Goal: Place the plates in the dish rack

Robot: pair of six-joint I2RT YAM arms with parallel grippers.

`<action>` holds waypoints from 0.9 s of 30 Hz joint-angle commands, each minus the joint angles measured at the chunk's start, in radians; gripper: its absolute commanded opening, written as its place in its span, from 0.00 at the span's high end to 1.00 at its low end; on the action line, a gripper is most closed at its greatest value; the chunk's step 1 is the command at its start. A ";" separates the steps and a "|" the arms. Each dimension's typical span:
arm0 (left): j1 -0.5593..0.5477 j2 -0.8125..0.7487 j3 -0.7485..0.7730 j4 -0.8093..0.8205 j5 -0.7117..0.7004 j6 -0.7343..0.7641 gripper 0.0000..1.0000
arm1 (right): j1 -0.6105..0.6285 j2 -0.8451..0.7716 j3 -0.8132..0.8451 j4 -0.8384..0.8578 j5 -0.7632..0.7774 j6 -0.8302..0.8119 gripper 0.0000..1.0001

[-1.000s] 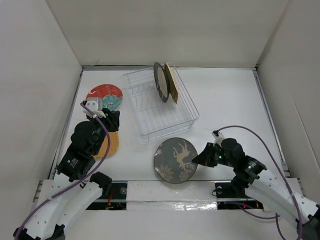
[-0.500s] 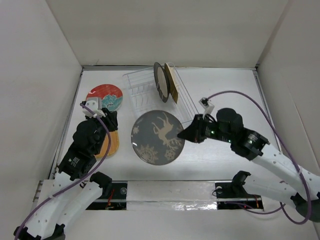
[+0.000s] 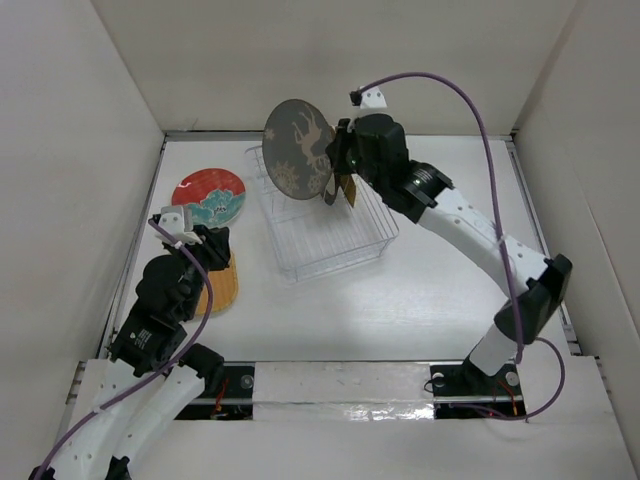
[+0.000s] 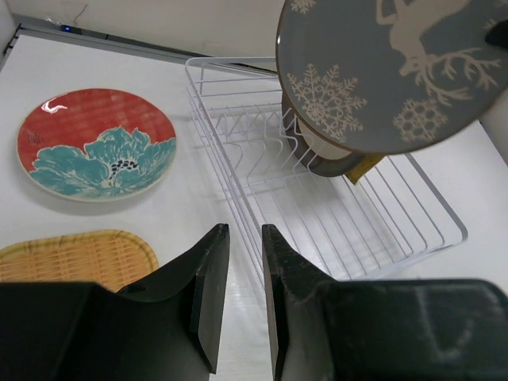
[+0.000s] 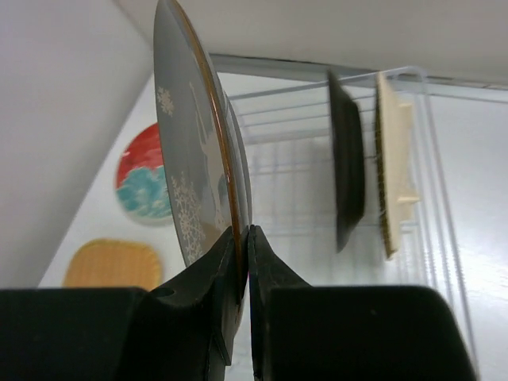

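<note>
My right gripper is shut on the edge of the dark plate with the silver deer design. It holds the plate upright above the far end of the clear dish rack; the right wrist view shows its fingers pinching the rim. Two plates stand in the rack's far slots: another dark plate and the yellow ribbed plate. The red plate with teal pattern and the orange-yellow plate lie on the table left of the rack. My left gripper hovers over the orange-yellow plate, jaws slightly apart and empty.
White walls enclose the table on the left, back and right. The rack's near slots hold nothing. The right arm's purple cable arcs above the rack's right side.
My right gripper has carried the dark plate up and away from the table's middle to above the rack's far end, turning it upright. The left gripper has barely moved.
</note>
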 commanded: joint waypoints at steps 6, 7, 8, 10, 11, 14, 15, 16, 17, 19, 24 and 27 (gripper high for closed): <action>-0.004 -0.001 -0.007 0.035 0.034 -0.006 0.79 | 0.020 0.214 0.342 0.100 0.443 -0.204 1.00; -0.004 -0.001 -0.008 0.033 0.035 -0.006 0.79 | 0.031 0.231 0.357 0.107 0.481 -0.233 1.00; -0.004 -0.003 -0.007 0.035 0.037 -0.006 0.79 | 0.031 0.245 0.374 0.116 0.498 -0.249 1.00; -0.004 0.000 -0.008 0.038 0.040 -0.006 0.79 | 0.041 0.283 0.394 0.124 0.541 -0.289 1.00; -0.004 0.002 -0.008 0.039 0.043 -0.005 0.79 | 0.052 0.294 0.409 0.130 0.553 -0.304 1.00; -0.004 0.011 -0.008 0.039 0.049 -0.005 0.79 | 0.064 0.341 0.434 0.152 0.604 -0.359 1.00; -0.004 0.011 -0.008 0.039 0.051 -0.005 0.79 | 0.064 0.354 0.446 0.159 0.615 -0.396 1.00; -0.004 0.013 -0.008 0.041 0.051 -0.005 0.79 | 0.064 0.375 0.451 0.162 0.630 -0.419 1.00; -0.004 0.013 -0.008 0.039 0.051 -0.003 0.79 | 0.074 0.384 0.454 0.167 0.633 -0.428 1.00; -0.004 0.013 -0.008 0.041 0.049 -0.003 0.79 | 0.074 0.403 0.463 0.179 0.653 -0.447 1.00; -0.004 0.014 -0.010 0.041 0.054 -0.003 0.79 | 0.074 0.441 0.466 0.230 0.673 -0.519 1.00; -0.004 0.011 -0.010 0.044 0.055 -0.002 0.79 | 0.083 0.466 0.466 0.282 0.687 -0.596 1.00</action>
